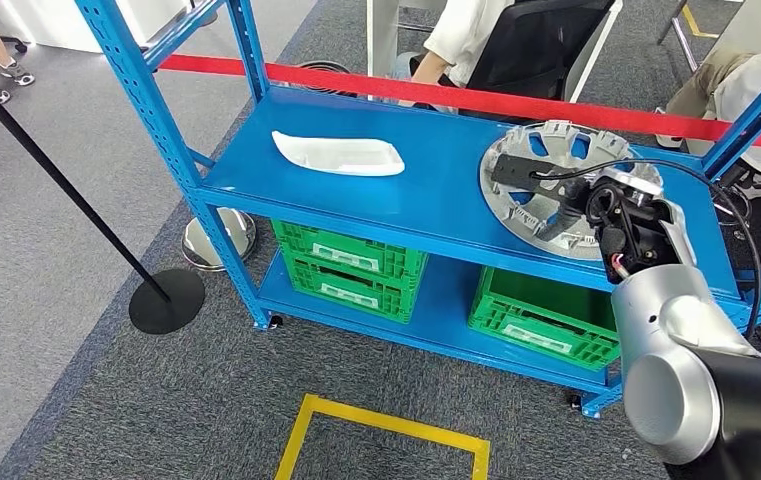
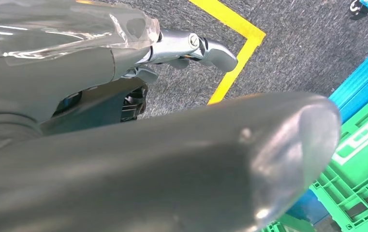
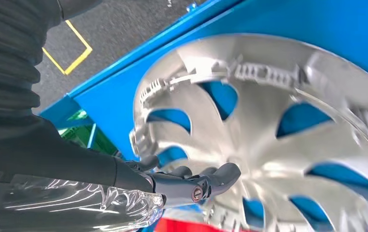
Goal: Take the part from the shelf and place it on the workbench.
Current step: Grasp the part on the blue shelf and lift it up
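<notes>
Left hand: seen in its own wrist view, the left hand (image 2: 191, 48) hangs over grey carpet and a yellow floor line, near a green crate; fingers look stretched out and hold nothing I can see; the hand is open.
White tray: a shallow white tray (image 1: 338, 155) lies on the left part of the blue shelf (image 1: 416, 195), well apart from the part.
Part: a round silver wheel cover (image 1: 546, 190), inner side up with spoke openings, lies flat on the right part of the top shelf board.
Right hand: the right hand (image 1: 556, 190) reaches over the wheel cover; its wrist view shows the fingers (image 3: 206, 179) stretched out and spread just above the cover's middle, gripping nothing.
Crates: green crates (image 1: 546, 315) sit on the lower board.
Step in hand: judged as closing in to grasp the cover.
Doing it well: likely best to hook fingers through a spoke opening or over the rim, close firmly before lifting, and raise it level to clear the shelf posts.
</notes>
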